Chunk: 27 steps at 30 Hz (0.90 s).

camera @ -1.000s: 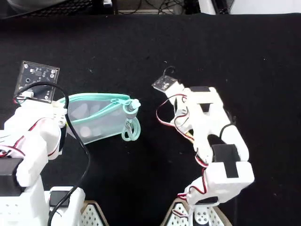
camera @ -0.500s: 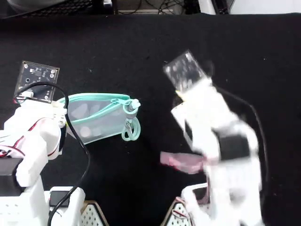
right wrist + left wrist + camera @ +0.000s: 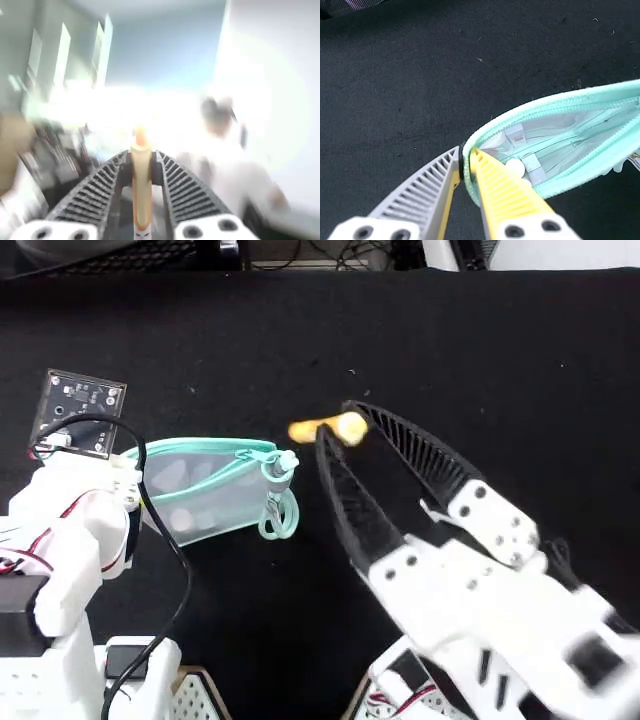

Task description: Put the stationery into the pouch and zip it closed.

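Pouch (image 3: 200, 495) lies unzipped on black counter (image 3: 520, 350), my left jaws pinching its end rim. My right jaws clamp orange stick (image 3: 318, 428) near pouch's zipper loop (image 3: 280, 515).

white arms (image 3: 75, 530), black ribbed right gripper (image 3: 338, 422), grey-and-yellow ribbed left gripper (image 3: 465, 152), black cable (image 3: 182, 570), red wires (image 3: 22, 558), round screws (image 3: 497, 523)

High view: looking down over the black table (image 3: 500, 340).
Left wrist view: facing down, close on the pouch (image 3: 560, 135).
Right wrist view: pointing out into the room.
Shared: pouch, high and left wrist.
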Available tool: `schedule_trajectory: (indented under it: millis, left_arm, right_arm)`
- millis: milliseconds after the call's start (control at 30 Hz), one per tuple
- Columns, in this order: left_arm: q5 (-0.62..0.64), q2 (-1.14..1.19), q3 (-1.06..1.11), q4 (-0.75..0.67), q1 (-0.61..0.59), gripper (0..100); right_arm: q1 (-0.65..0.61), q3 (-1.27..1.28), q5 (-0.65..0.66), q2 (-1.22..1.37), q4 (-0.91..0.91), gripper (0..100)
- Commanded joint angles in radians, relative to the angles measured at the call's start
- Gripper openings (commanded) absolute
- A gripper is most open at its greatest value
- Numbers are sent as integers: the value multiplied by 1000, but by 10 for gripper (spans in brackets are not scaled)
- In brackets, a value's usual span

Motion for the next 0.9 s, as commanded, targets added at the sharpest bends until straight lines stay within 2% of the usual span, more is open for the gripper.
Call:
schedule_trajectory:
  millis: [0,367,867]
  left_arm:
    - [-6,14,122,15,-8,33]
    - [-6,14,122,15,-10,33]
    - [-6,14,122,15,-10,33]
  right_arm:
    - [-77,-21,-8,58,-140,13]
    - [-126,5,-9,255,-121,12]
    - [-127,332,-2,259,-157,13]
